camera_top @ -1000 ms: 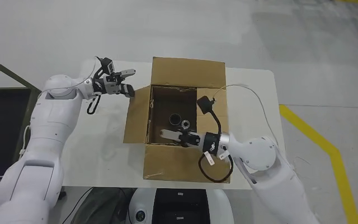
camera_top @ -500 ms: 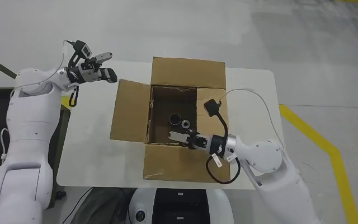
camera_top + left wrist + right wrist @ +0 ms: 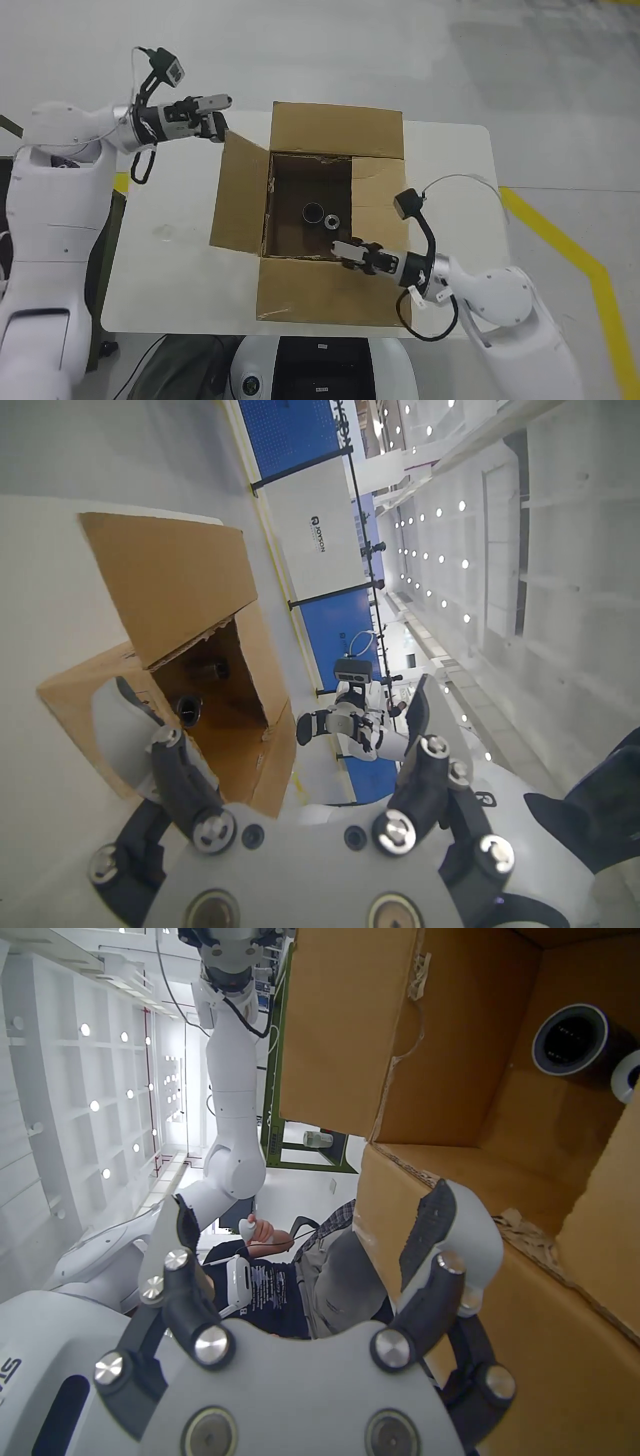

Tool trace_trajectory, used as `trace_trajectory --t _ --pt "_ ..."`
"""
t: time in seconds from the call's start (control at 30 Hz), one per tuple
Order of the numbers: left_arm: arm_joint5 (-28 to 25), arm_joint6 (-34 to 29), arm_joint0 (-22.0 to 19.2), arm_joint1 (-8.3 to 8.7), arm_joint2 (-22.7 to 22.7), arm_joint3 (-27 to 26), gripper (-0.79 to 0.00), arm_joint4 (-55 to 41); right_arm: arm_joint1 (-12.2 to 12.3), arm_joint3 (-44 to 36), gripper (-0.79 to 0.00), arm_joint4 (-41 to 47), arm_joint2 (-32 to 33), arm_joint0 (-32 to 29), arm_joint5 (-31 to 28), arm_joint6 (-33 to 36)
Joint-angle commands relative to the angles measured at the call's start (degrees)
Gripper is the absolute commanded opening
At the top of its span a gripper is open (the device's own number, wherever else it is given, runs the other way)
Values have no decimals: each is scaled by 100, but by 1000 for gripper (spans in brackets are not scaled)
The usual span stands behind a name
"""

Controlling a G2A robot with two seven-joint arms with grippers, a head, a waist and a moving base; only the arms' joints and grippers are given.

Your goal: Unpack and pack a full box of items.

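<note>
An open cardboard box (image 3: 337,128) stands in the middle of the white table (image 3: 165,260). On its floor lie a dark cylinder (image 3: 313,212) (image 3: 570,1040) (image 3: 189,707) and a small pale item (image 3: 332,220) (image 3: 629,1073). My left gripper (image 3: 219,114) (image 3: 265,685) hangs open at the far corner of the half-raised left flap (image 3: 240,195), nothing held. My right gripper (image 3: 346,253) (image 3: 307,1193) is open at the box's near side, with nothing between its fingers.
A dark-framed stand (image 3: 8,190) lies past the table's left edge. The right arm's white cable (image 3: 455,155) loops above the table's right part. Bare table lies left of the box.
The left gripper swung out left, folding the left flap open, then came back toward the box; the flap now stands higher. The right gripper slid back from inside the box to its near flap.
</note>
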Motion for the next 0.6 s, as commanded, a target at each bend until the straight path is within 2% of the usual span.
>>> trace_trajectory --t 0.0,0.27,0.57 --pt "146 86 -38 -12 131 -268 0 121 25 -77 0 22 114 -146 -71 -12" --pt "394 417 -233 -108 673 -680 0 246 104 -301 0 125 463 -676 -344 -112" --pt "255 719 -146 -87 502 -936 0 152 152 -287 0 423 623 -861 -647 -83"
